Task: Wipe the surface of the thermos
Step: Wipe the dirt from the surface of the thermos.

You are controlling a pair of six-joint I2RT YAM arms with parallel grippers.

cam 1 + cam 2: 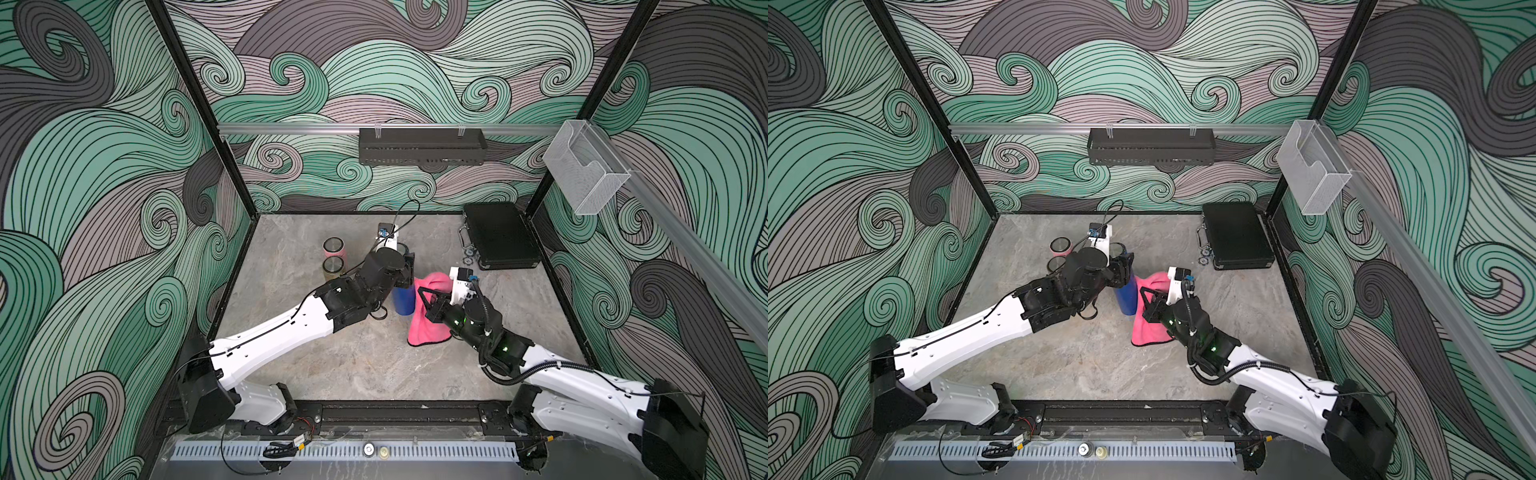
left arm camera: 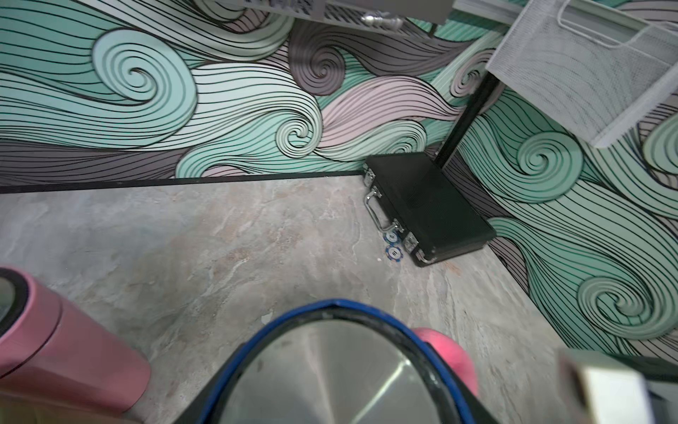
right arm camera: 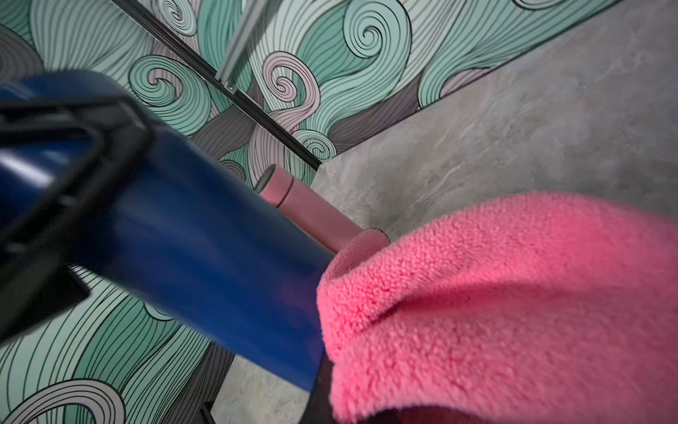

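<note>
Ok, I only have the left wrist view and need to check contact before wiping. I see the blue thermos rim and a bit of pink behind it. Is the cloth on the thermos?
Observer: Yes. In the right wrist view the pink cloth presses against the side of the blue thermos.
Operator: What holds the cloth?
Observer: The right gripper is shut on it, as both top views show.
Operator: And the thermos?
Observer: The left gripper is clamped on its upper part.
</note>
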